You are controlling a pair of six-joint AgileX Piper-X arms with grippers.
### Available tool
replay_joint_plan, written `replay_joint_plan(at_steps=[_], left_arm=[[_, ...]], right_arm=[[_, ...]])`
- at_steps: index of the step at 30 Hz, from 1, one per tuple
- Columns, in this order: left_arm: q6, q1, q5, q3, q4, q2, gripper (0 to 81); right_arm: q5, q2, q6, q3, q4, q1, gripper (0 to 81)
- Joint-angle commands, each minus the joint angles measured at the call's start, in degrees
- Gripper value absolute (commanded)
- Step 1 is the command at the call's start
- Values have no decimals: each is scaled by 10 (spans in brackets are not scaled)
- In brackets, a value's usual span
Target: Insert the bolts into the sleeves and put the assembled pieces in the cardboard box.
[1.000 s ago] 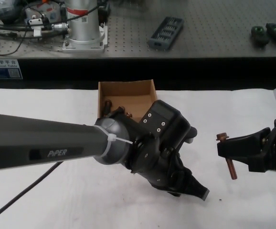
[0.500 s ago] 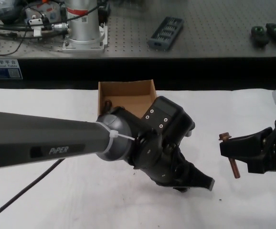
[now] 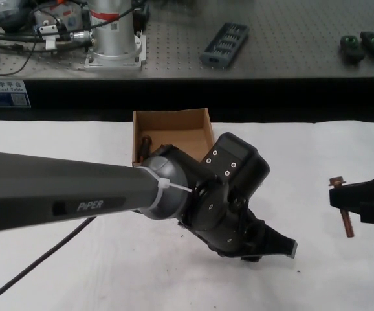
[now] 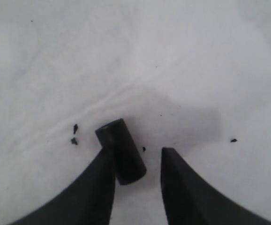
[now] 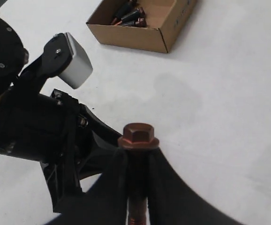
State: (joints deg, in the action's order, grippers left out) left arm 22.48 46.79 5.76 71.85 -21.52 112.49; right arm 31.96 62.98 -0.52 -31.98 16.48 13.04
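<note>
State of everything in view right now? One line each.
left gripper: open, one finger on each side of the sleeve
sleeve: lying on its side, not clamped
right gripper: shut on the bolt
bolt: held upright, head up, not yet in the sleeve
cardboard box: open, with assembled pieces inside

In the high view the left arm's wrist (image 3: 219, 194) covers the near corner of the cardboard box (image 3: 174, 123) and most of the pieces (image 3: 147, 141) in it, so their number cannot be told. The right jaws are cut off by that picture's edge. One left jaw hides part of the sleeve (image 4: 121, 150). The bolt (image 5: 138, 136) runs past the right wrist view's edge, its tip cut off there.
</note>
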Motion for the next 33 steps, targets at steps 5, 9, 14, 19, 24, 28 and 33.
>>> replay_joint_plan(at_steps=[5,9,14,19,24,28,33], left_arm=[[12,3,-25,17,-13,8,255],[21,3,-25,24,-14,18,255],[27,3,-23,33,-17,22,255],[31,3,-27,34,-15,22,255],[32,3,-28,36,-26,39,255],[28,6,-9,48,-60,63,255],[25,14,-4,67,-67,77,253]], right_arm=[[5,-9,-6,-1,5,-4,49],[5,-9,-8,-1,13,-4,49],[5,-9,-8,-1,17,-4,49],[5,-9,-8,-1,17,-4,49],[3,-9,-8,-1,21,-4,49],[3,-9,-8,-1,27,-4,49],[3,-9,-8,-1,27,-4,49]])
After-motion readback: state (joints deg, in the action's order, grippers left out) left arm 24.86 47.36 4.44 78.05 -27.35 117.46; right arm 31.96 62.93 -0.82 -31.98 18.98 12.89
